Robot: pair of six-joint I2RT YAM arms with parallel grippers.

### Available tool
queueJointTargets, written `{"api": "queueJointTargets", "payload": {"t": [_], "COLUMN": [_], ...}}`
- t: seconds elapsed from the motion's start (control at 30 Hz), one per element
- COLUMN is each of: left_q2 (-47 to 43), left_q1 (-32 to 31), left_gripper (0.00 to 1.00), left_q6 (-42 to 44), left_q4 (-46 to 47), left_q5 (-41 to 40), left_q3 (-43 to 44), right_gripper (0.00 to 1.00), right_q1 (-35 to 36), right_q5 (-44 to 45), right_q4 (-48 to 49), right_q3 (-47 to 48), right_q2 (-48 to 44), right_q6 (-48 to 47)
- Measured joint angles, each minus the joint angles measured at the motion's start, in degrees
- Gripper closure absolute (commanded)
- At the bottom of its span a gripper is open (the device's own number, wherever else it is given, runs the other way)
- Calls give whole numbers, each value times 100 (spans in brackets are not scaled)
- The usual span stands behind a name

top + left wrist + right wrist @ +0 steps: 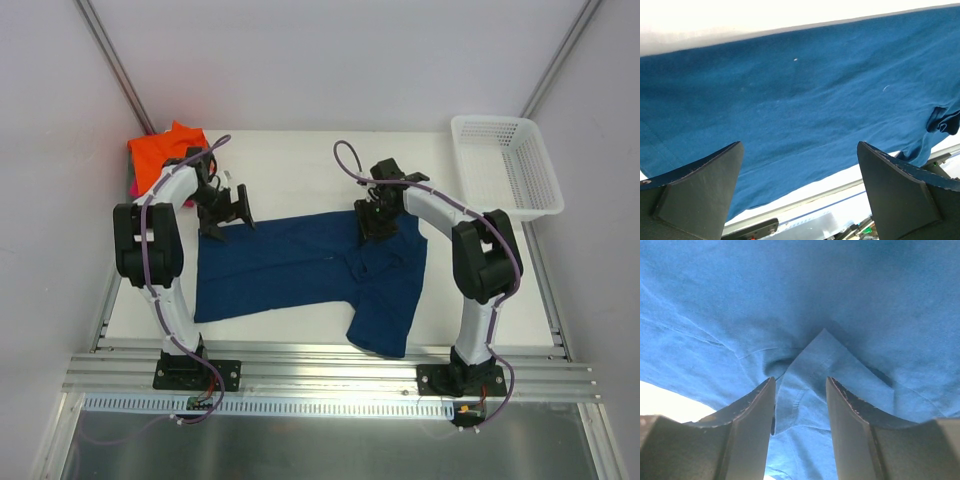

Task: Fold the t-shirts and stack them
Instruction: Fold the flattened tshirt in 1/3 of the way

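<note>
Navy t-shirt (290, 265) spread on the tabletop (300, 160), long axis left–right. Right fingers (752, 415), partly apart, straddle a raised fold in its right part; left fingers (705, 185) gape wide above its far left edge.

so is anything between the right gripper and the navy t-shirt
Nothing visible. The right gripper is right down at the navy t-shirt, its jaws apart on either side of a raised fold in the cloth, with only the shirt's own fabric between them.
</note>
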Motion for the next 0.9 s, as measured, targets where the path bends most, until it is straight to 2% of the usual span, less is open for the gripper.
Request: {"api": "queueJointTargets", "payload": {"t": [0.43,0.57,0.67,0.9], "left_q2": [-98,-212,-393,-892], "left_q1": [133,184,328,697], "left_gripper": [1,1,3,7], "left_q6": [0,0,-2,7], "left_q4": [7,20,26,-74], "left_q5": [-2,-52,-173,-479], "left_q3": [-155,-260,-466,-1054], "right_gripper": [55,72,79,80], "right_q1": [74,74,74,74], "right_q5": [4,2,4,4], "right_q4": [2,-7,2,4], "right_q3": [-271,-398,-398,-369], "right_q2": [0,0,0,15], "right_q6": [0,-7,-9,-2]}}
